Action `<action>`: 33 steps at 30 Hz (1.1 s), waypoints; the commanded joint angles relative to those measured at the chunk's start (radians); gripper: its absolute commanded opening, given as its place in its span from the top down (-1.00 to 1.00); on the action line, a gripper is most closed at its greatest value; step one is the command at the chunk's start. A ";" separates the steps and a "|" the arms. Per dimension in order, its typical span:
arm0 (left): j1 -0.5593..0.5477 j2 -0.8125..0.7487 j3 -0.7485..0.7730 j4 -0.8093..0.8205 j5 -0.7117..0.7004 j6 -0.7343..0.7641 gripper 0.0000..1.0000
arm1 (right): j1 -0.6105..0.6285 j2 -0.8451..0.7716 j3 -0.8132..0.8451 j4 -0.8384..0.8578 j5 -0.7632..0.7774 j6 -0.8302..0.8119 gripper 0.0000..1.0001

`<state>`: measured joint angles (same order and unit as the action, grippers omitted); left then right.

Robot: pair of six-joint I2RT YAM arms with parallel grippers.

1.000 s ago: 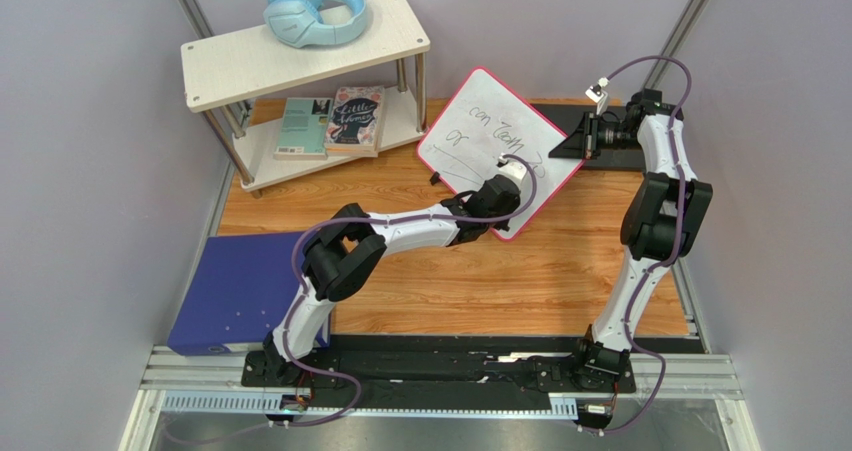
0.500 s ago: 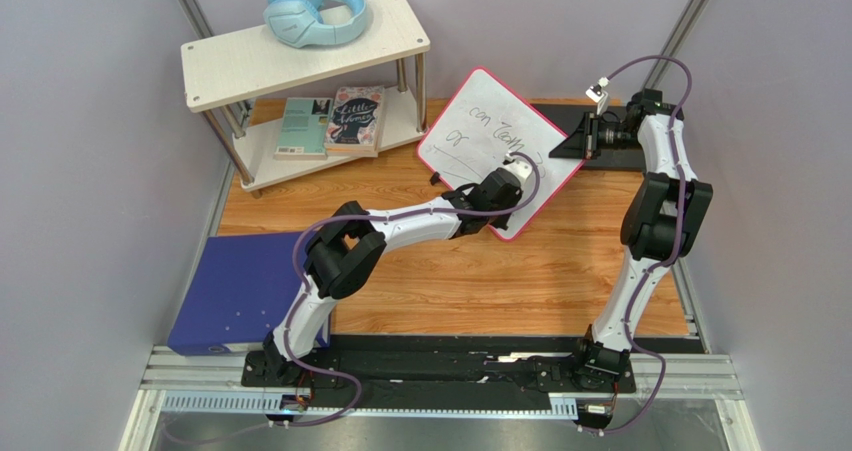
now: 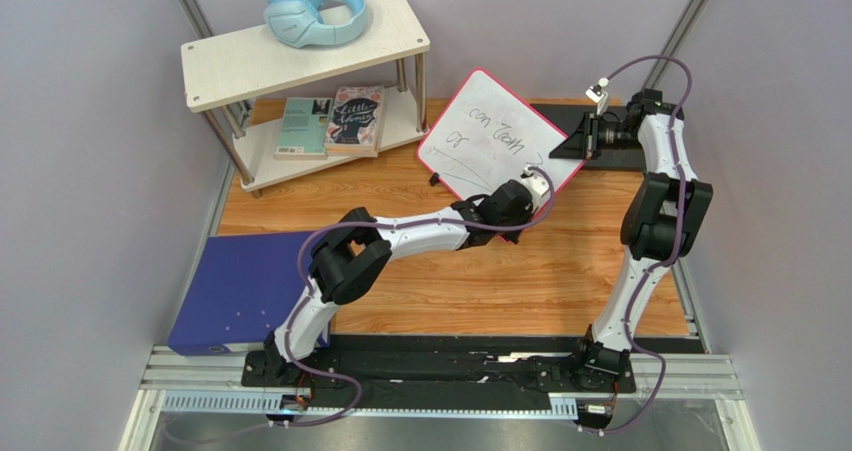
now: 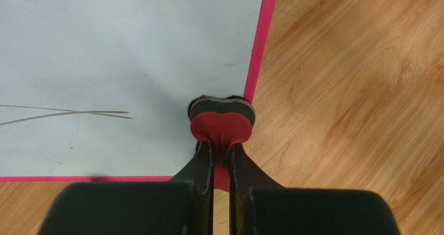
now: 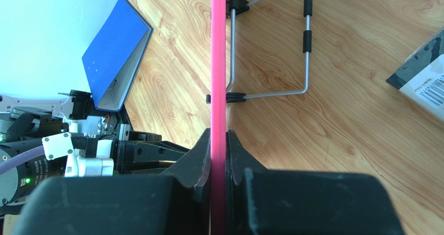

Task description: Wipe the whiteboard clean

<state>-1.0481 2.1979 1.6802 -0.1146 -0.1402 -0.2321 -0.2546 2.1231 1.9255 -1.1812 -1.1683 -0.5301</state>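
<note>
Since earlier, left claw (image 4: pixel 221 151) shifted right across whiteboard (image 3: pixel 490 136), red eraser (image 4: pixel 221 121) pinched tight and pressed at pink rim, left arm stretched low over desk (image 3: pixel 520 281), right claw (image 5: pixel 219 136) clamped on board's edge, board propped at desk's back-right.

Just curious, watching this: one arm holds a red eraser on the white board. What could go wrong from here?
The eraser in the left gripper sits at the pink rim of the whiteboard, so it might slip off onto the table. The right gripper pinches only that thin rim; pressing could twist the board loose. The handwriting could be missed.
</note>
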 commanded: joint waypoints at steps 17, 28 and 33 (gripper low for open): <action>0.149 0.013 0.081 -0.033 -0.094 0.013 1.00 | 0.054 0.046 0.004 -0.070 0.117 -0.111 1.00; 0.232 0.045 0.130 -0.088 -0.101 -0.036 1.00 | 0.054 0.049 0.009 -0.086 0.117 -0.125 1.00; 0.282 0.057 0.130 -0.111 -0.087 -0.076 1.00 | 0.054 0.051 0.009 -0.089 0.117 -0.128 1.00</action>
<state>-0.8219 2.2116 1.7840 -0.2054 -0.1883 -0.2687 -0.2546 2.1399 1.9385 -1.1934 -1.1763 -0.5312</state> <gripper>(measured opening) 0.040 0.084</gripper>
